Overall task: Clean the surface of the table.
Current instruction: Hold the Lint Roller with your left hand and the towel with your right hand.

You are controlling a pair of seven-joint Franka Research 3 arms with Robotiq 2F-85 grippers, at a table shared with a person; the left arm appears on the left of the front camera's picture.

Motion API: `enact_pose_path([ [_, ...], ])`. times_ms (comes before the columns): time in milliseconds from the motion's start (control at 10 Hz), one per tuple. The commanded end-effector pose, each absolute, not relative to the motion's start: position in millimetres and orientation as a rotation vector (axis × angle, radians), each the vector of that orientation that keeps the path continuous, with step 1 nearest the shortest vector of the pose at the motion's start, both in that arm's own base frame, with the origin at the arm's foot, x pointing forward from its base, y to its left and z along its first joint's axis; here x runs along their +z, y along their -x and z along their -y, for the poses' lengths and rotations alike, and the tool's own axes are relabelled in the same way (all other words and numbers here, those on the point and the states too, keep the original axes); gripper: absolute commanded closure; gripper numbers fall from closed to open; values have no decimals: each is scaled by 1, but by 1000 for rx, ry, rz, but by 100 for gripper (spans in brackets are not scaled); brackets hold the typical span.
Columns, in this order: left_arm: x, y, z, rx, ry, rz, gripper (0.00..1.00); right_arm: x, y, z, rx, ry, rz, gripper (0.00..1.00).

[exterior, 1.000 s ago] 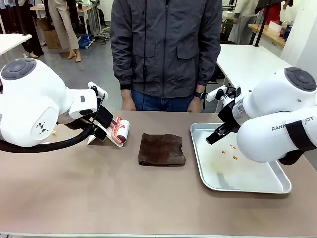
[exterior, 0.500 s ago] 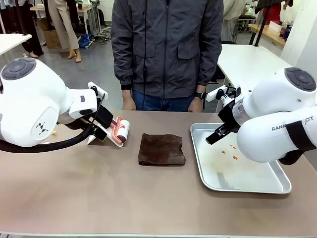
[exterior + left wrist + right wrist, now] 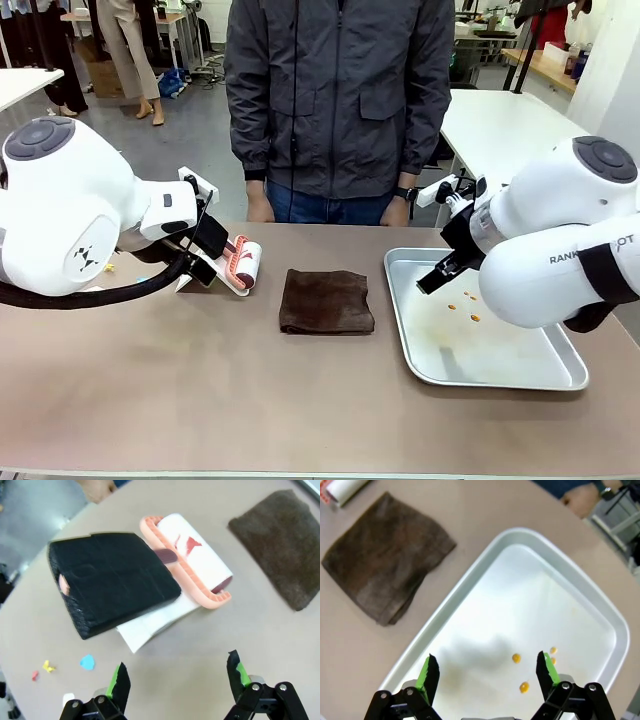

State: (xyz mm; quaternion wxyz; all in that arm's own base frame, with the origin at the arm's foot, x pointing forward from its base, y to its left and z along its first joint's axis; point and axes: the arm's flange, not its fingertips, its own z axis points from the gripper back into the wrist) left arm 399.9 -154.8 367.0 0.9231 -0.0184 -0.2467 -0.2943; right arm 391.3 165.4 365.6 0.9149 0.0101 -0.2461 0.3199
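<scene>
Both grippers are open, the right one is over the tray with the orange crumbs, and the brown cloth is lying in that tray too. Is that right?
Not quite: the front view shows the brown cloth on the table beside the tray, not in it. The rest holds: left gripper and right gripper are open, the right one over the tray's orange crumbs.

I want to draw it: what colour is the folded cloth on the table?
The cloth is dark brown, clearest in the front view.
</scene>
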Motion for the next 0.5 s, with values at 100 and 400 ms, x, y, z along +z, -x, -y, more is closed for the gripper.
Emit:
enact_pose_path([
  [100,386,-385,142,-587,96,378,0,388,-375,-166,591,-110,326,0],
  [400,425,-341,109,-519,224,279,0,419,-352,-141,388,-269,140,0],
])
